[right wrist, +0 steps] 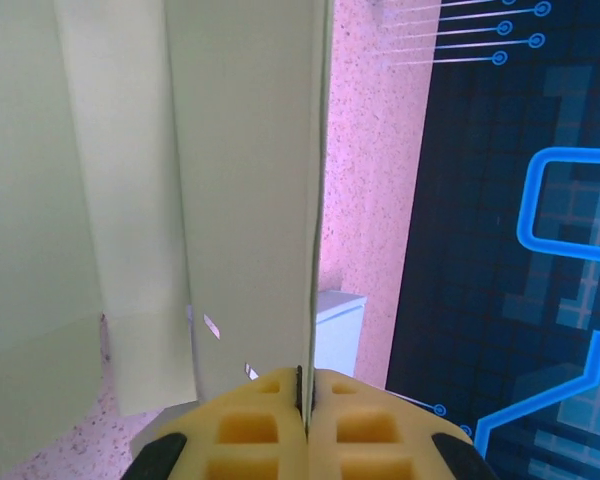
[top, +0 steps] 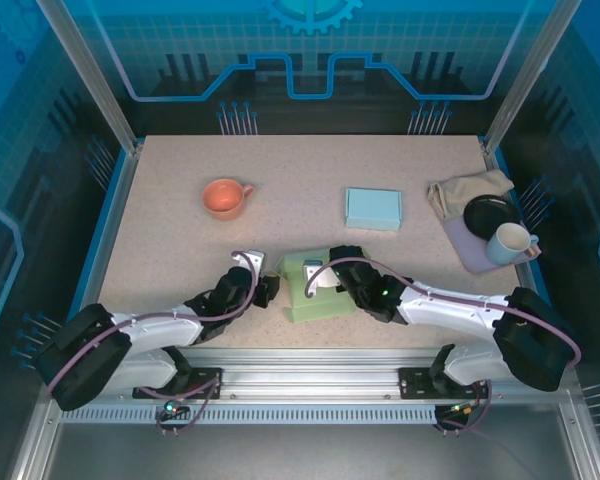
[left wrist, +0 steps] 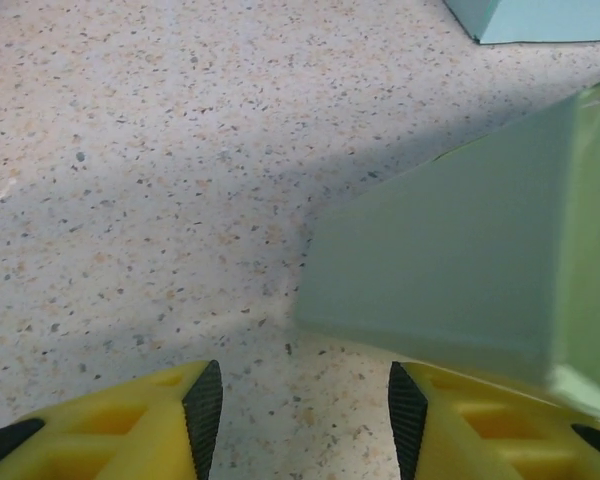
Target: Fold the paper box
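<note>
Right gripper (right wrist: 303,385) clamps a thin, flat wall of the green paper box (right wrist: 180,150); left gripper (left wrist: 305,415) gapes.

Pale green paper box (top: 320,303), speckled beige table (top: 180,250), orange cup (top: 223,197), and a perhaps whitish mug (top: 508,243).

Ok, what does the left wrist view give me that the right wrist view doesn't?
Left wrist: the left gripper is open, with bare table between its fingers. The outer wall of the green paper box is just ahead to the right, and a corner of the blue box lies beyond. Right wrist: the right gripper is shut on the edge of a thin panel of that paper box. Shared: the green paper box and the speckled table.
</note>
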Controlling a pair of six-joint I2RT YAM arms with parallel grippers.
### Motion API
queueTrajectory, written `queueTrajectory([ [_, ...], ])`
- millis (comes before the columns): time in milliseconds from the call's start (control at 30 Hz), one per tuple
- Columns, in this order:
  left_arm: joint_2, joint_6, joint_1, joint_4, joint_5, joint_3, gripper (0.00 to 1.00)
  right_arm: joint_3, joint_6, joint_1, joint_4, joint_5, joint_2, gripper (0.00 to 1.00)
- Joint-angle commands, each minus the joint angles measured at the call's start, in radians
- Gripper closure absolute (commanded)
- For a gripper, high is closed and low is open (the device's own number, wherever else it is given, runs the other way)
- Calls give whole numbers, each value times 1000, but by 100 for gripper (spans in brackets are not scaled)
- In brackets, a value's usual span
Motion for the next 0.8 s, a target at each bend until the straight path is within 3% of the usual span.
queueTrajectory([
  [0, -9, 24, -6, 39, 1, 1, 50, 19, 21, -20, -23, -31, 1, 100],
  [167, -85, 2, -6, 12, -31, -22, 51, 46, 76, -45, -106, -62, -7, 100],
  [333, -127, 12, -11, 33, -38, -50, 48, 119, 143, -114, -227, -181, 34, 100],
  [567, -33, 35, -11, 52, -74, -7, 48, 231, 140, -208, -334, -305, 118, 100],
  [767, 24, 45, -2, 92, -180, 12, 47, 318, 99, -273, -373, -374, 218, 100],
])
